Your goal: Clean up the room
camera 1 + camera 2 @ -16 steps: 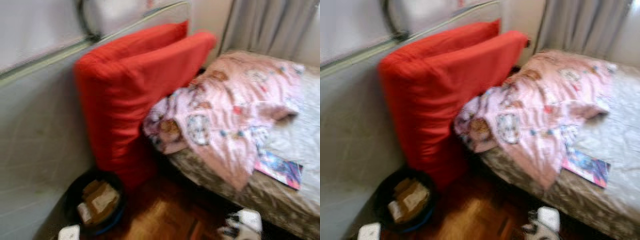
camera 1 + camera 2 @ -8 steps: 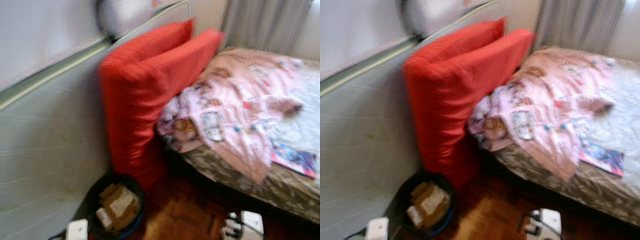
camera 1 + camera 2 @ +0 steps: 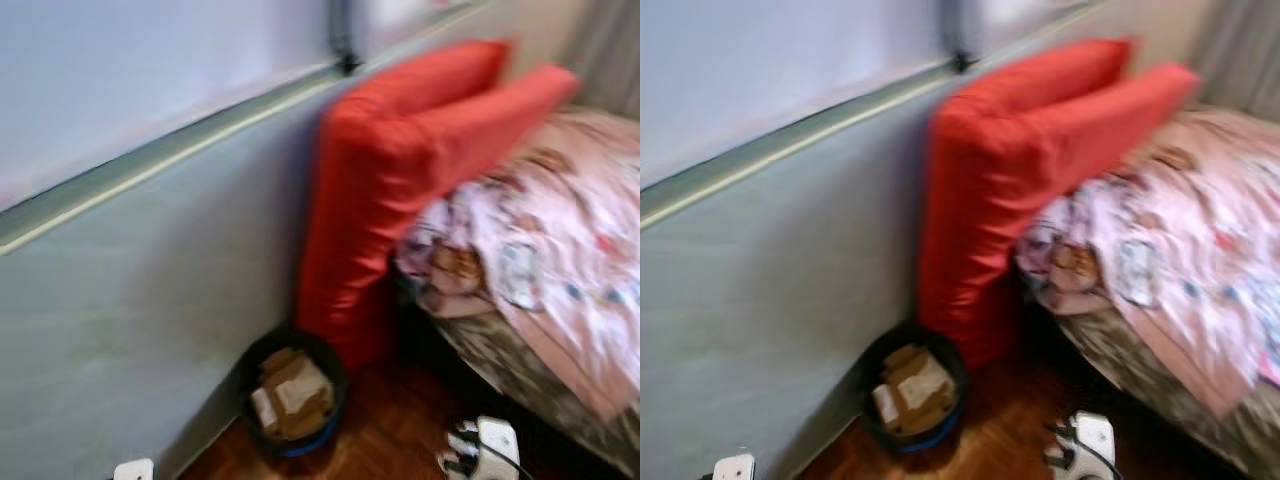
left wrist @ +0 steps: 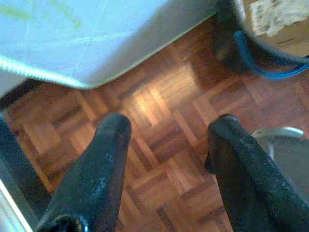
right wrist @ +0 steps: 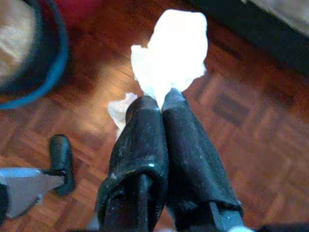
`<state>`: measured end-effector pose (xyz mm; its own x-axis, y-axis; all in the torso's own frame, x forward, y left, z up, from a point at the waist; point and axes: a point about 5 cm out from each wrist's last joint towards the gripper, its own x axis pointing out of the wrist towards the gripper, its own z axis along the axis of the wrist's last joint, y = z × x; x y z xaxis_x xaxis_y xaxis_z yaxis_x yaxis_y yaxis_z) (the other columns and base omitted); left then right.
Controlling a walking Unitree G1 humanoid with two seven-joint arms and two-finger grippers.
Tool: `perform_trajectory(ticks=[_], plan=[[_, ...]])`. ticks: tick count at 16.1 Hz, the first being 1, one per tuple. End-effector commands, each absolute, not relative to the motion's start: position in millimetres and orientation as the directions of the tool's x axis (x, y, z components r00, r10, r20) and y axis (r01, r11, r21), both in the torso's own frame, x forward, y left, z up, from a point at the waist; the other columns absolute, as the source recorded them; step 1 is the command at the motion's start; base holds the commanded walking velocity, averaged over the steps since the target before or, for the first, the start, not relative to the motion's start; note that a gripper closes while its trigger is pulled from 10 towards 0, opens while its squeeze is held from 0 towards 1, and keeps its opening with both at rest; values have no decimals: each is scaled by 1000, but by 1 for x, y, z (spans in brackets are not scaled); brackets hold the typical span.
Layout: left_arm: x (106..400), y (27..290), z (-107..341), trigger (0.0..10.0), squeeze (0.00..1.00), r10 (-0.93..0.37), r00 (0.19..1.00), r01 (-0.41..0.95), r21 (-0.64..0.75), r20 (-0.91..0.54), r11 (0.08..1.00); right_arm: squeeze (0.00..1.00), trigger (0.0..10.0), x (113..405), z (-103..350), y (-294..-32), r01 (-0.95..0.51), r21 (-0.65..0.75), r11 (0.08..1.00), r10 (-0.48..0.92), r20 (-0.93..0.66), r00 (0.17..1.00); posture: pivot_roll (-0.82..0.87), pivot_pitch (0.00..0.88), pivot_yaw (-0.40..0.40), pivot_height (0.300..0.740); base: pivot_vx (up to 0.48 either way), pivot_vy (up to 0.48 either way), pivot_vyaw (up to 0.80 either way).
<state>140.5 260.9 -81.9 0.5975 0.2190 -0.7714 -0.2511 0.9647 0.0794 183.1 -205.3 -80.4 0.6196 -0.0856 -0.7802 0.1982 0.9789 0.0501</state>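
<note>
Right wrist view shows our right gripper (image 5: 161, 99) clamped on a crumpled white tissue (image 5: 171, 53), which sticks out past our fingertips above the parquet floor (image 5: 251, 140). The black waste bin (image 5: 34, 53) sits nearby, off to one side. Our left gripper (image 4: 169, 133) hangs spread apart over bare parquet.

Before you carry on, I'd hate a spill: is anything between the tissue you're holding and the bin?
Nothing visible. The right hand pinches the white tissue over bare parquet floor, and the dark bin sits open by the wall.
</note>
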Motion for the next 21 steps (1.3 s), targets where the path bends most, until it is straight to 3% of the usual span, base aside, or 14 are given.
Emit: perform_trajectory(ticks=[1, 6, 16, 21], plan=[[140, 251, -86, 10000, 0, 199, 584, -239, 68, -787, 969, 0, 10000, 178, -82, -208, 196, 37, 980, -92, -788, 608, 21, 12, -5, 740, 0, 0, 800], [146, 238, -87, 10000, 0, 188, 587, -241, 51, -788, 969, 0, 10000, 179, -82, -209, 196, 40, 980, -90, -786, 611, 20, 30, -19, 740, 0, 0, 800], [150, 244, -84, 10000, 0, 200, 595, -265, 45, -778, 963, 0, 10000, 176, -83, -210, 191, 38, 981, -88, -788, 609, 14, 19, -24, 740, 0, 0, 800], [147, 240, -86, 10000, 0, 187, 595, -248, 43, -782, 968, 0, 10000, 180, -81, -206, 192, 42, 980, -89, -778, 623, 20, 0, -31, 740, 0, 0, 0]])
